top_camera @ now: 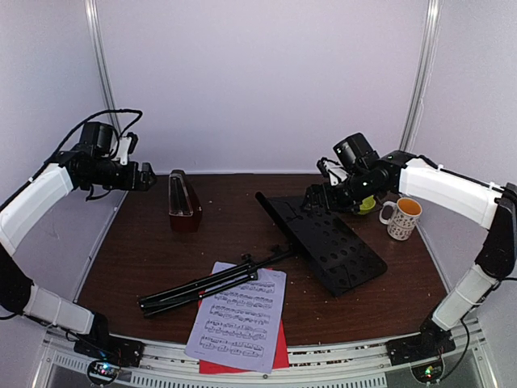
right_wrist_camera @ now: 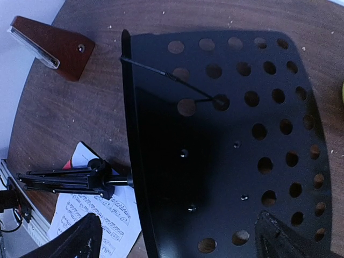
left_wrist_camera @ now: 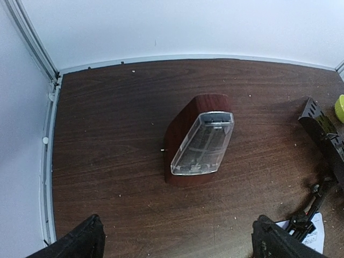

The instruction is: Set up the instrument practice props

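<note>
The black music stand lies flat on the table, its perforated desk (top_camera: 331, 238) at centre right and its folded tripod legs (top_camera: 202, 287) pointing left. The white music sheet (top_camera: 238, 319) lies at the front edge over the red sheet (top_camera: 279, 352). The red-brown metronome (top_camera: 183, 202) with its clear cover stands at back left. My left gripper (top_camera: 145, 176) is open and empty, held high to the left of the metronome (left_wrist_camera: 199, 141). My right gripper (top_camera: 315, 198) is open and empty above the desk (right_wrist_camera: 226, 140).
A small green bowl (top_camera: 367, 206) and a spotted white mug (top_camera: 401, 218) stand at the back right, behind my right arm. Metal frame rails run along the table's left, right and front edges. Crumbs dot the brown tabletop (left_wrist_camera: 118, 123).
</note>
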